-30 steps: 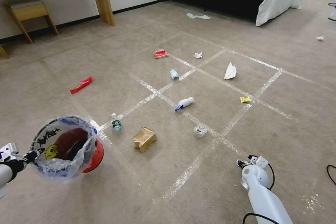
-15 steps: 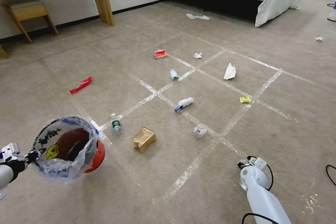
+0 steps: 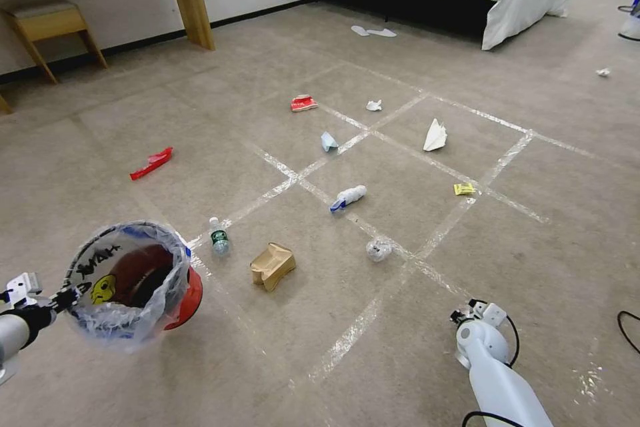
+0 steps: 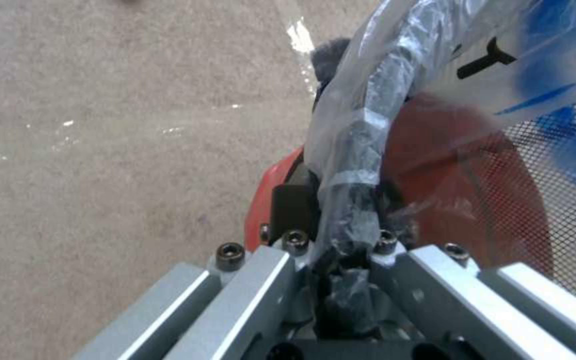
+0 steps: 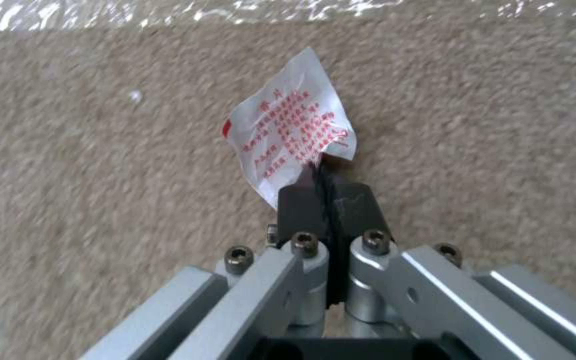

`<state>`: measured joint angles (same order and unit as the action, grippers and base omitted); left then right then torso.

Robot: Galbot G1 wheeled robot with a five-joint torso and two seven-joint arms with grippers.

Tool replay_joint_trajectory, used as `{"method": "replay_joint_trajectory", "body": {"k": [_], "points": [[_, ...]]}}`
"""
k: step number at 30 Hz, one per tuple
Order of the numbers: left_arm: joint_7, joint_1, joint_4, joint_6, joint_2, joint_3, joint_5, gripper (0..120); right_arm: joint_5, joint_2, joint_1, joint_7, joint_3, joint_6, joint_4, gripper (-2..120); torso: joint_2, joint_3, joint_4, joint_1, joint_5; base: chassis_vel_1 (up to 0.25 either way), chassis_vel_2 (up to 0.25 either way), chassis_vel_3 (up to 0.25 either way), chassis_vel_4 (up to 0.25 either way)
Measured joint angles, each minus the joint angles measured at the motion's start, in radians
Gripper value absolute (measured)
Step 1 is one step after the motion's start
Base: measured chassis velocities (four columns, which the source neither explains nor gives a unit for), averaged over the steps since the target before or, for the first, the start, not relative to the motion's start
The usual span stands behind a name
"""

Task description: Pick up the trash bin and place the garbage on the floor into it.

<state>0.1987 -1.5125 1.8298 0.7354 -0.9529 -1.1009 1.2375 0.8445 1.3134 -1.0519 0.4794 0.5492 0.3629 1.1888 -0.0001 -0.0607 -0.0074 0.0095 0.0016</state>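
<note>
The left claw (image 3: 61,296), at the near left, is clamped on the rim of the red trash bin (image 3: 137,277), gripping its clear plastic liner (image 4: 358,150) and holding the bin tilted with its mouth up. The right claw (image 5: 328,192), at the near right, is pinched tight on a corner of a small white packet with red print (image 5: 288,135) above the carpet floor (image 3: 413,340). Farther off on the taped carpet lie a crumpled brown paper bag (image 3: 272,265), a small plastic bottle (image 3: 217,236), another bottle (image 3: 348,197), a red wrapper (image 3: 151,163), a yellow packet (image 3: 463,188) and white paper wads (image 3: 435,136).

Black letters on the trash bin (image 3: 130,280) liner are unreadable.
</note>
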Motion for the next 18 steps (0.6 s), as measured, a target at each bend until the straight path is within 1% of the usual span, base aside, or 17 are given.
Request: {"method": "replay_joint_trajectory", "body": {"k": [3, 5, 11, 12, 14, 16, 17, 18], "points": [[0.0, 0.0, -0.001, 0.0, -0.001, 0.001, -0.001, 0, 0.002, -0.005, -0.013, 0.0, 0.0, 0.002, 0.026, 0, 0.0, 0.0, -0.0003, 0.0, -0.0004, 0.0, 0.0, 0.0, 0.0], [0.0, 0.0, -0.001, 0.0, -0.001, 0.002, -0.001, 0, 0.004, -0.013, -0.027, 0.0, 0.004, 0.003, 0.056, 0, 0.0, 0.0, -0.0006, 0.0, -0.0013, 0.0, 0.0, 0.0, 0.0], [0.0, 0.0, 0.002, 0.0, -0.002, 0.003, -0.001, 0, 0.005, -0.018, -0.046, 0.0, 0.01, 0.003, 0.093, 0, 0.0, 0.0, -0.0006, 0.0, -0.0013, 0.0, 0.0, 0.0, 0.0], [0.001, -0.001, 0.002, 0.0, -0.004, 0.003, -0.001, 0, 0.005, -0.023, -0.065, 0.0, 0.014, 0.003, 0.129, 0, 0.0, 0.0, -0.0006, 0.0, -0.0014, 0.0, 0.0, 0.0, 0.0], [0.002, -0.001, 0.002, 0.0, -0.004, 0.003, -0.001, 0, 0.005, -0.027, -0.074, 0.001, 0.015, 0.002, 0.145, 0, 0.0, 0.0, -0.0006, 0.0, -0.0014, 0.0, 0.0, 0.0, 0.0], [0.003, -0.003, 0.009, 0.0, -0.005, 0.003, -0.001, 0, 0.014, -0.044, -0.108, -0.001, 0.021, -0.001, 0.208, 0, 0.0, 0.0, -0.0006, 0.0, -0.0014, 0.0, 0.0, 0.0, 0.0], [0.003, -0.003, 0.009, 0.0, -0.005, 0.003, -0.001, 0, 0.014, -0.044, -0.108, -0.001, 0.021, -0.001, 0.208, 0, 0.0, 0.0, -0.0006, 0.0, -0.0014, 0.0, 0.0, 0.0, 0.0], [0.006, -0.005, 0.016, 0.0, -0.006, 0.003, 0.001, 0, 0.029, -0.063, -0.139, -0.009, 0.029, -0.011, 0.274, 0, 0.0, 0.0, -0.0008, 0.0, -0.0014, 0.0, 0.0, 0.0, 0.0]]}}
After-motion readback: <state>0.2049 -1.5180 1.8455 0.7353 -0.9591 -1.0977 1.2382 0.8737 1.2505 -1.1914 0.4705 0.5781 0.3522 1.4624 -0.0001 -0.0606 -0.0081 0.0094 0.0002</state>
